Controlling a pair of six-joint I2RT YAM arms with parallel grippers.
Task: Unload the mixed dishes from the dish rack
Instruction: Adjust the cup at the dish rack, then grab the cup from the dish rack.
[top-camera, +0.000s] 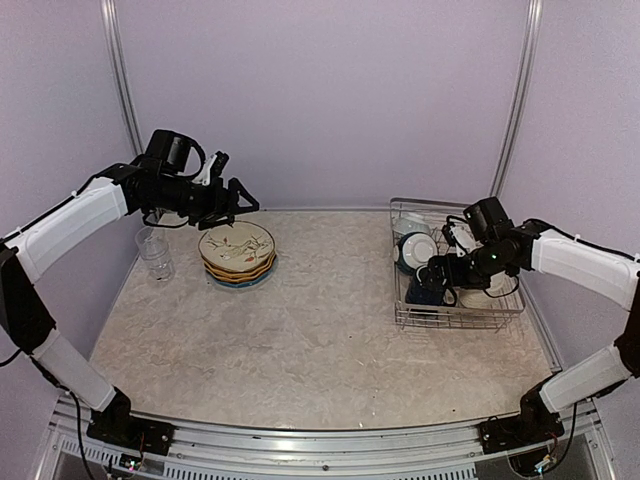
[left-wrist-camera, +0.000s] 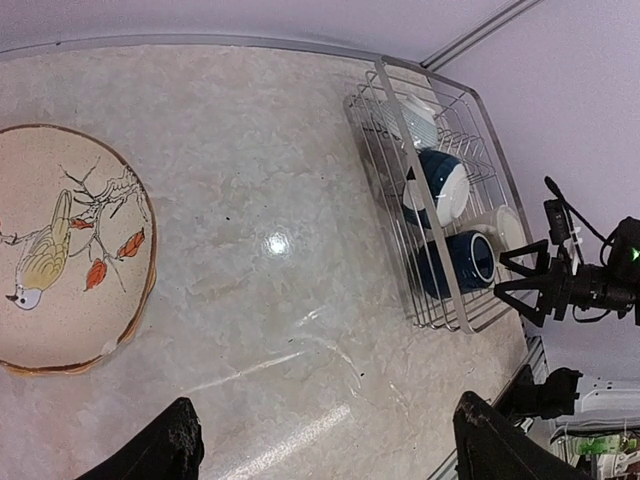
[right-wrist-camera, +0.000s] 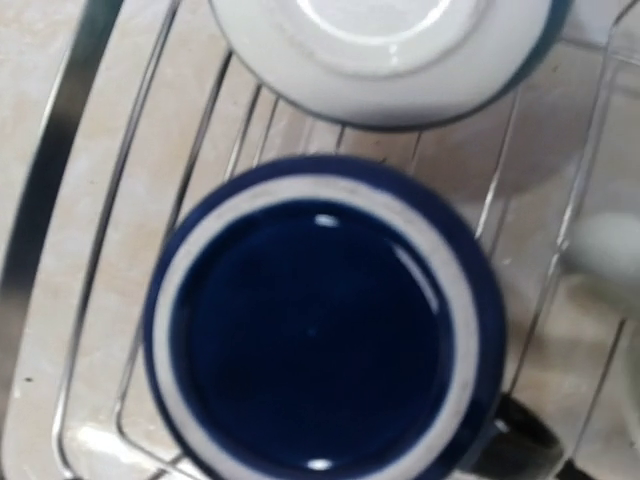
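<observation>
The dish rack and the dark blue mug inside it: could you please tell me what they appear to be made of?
The dish rack looks like metal wire with a shiny silver finish: thin bright rods catching highlights. The dark blue mug seems glazed ceramic, judging by its glossy underside with light glints and a pale foot ring.
</observation>
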